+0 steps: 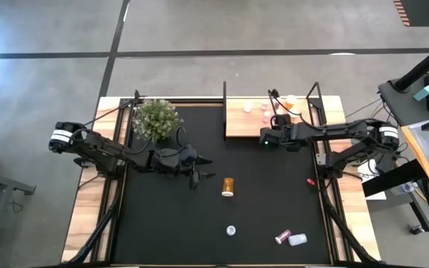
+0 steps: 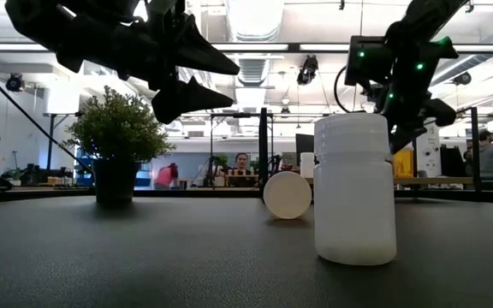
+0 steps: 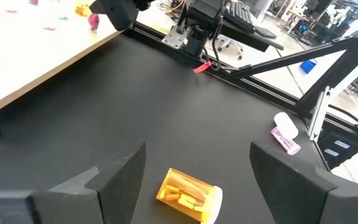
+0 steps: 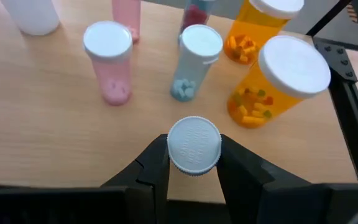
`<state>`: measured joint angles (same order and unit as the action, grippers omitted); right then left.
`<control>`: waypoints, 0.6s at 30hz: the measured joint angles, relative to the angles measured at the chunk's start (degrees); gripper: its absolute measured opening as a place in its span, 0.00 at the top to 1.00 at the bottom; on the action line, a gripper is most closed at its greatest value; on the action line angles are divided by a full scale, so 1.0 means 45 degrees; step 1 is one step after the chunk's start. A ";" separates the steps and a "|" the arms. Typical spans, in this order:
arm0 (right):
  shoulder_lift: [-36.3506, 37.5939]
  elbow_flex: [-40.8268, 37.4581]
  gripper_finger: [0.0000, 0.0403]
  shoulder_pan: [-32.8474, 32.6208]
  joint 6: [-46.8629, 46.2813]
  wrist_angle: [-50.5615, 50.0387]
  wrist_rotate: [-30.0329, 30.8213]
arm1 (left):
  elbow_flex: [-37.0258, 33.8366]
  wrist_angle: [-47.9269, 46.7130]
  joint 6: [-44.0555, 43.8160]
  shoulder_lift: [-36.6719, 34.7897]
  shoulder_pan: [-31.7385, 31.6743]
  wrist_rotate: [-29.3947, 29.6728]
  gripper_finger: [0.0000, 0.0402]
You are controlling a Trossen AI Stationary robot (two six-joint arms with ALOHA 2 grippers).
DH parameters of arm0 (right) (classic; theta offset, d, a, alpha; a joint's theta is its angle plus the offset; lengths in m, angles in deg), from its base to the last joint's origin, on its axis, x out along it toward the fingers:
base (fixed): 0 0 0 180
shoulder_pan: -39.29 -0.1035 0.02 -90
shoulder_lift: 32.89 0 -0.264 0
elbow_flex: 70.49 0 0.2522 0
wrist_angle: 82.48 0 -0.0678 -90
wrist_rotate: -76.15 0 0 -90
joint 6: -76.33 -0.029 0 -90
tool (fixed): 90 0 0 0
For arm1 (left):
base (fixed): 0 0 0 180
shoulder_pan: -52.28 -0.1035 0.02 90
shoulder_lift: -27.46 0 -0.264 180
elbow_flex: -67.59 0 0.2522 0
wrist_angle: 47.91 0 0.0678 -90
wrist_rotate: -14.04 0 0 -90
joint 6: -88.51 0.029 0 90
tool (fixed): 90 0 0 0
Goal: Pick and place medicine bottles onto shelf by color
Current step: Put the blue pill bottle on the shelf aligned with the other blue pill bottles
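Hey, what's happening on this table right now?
A two-armed robot is sorting pill bottles onto a wooden shelf. The right gripper is shut on a white-capped bottle over the shelf, beside pink and orange ones already there. The left gripper is open above an orange bottle lying on the black mat.

The shelf (image 4: 55, 149) is pale wood with a fine grain and a matt face. The bottles (image 4: 272, 81) are translucent plastic, orange, pink and clear, under white caps. The cap (image 4: 194, 145) between the right gripper's (image 4: 194, 163) matt black fingers is stippled. The table (image 3: 166, 118) top is matt black, edged in light wood.
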<state>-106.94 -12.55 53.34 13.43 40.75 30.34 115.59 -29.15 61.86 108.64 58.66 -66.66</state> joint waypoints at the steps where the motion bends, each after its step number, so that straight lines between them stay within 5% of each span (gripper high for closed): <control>1: -0.0005 0.0000 0.74 0.0024 0.0000 0.0099 -0.0010 | 0.0000 -0.0002 0.0000 0.0000 0.0000 0.0000 0.32; 18: 0.0345 -0.0012 0.74 0.0287 -0.0026 0.1101 -0.0629 | 0.0000 -0.0011 0.0005 0.0000 0.0000 -0.0031 0.32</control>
<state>-105.38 -12.61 54.63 13.32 45.70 27.50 115.59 -29.20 61.88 108.64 58.66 -66.80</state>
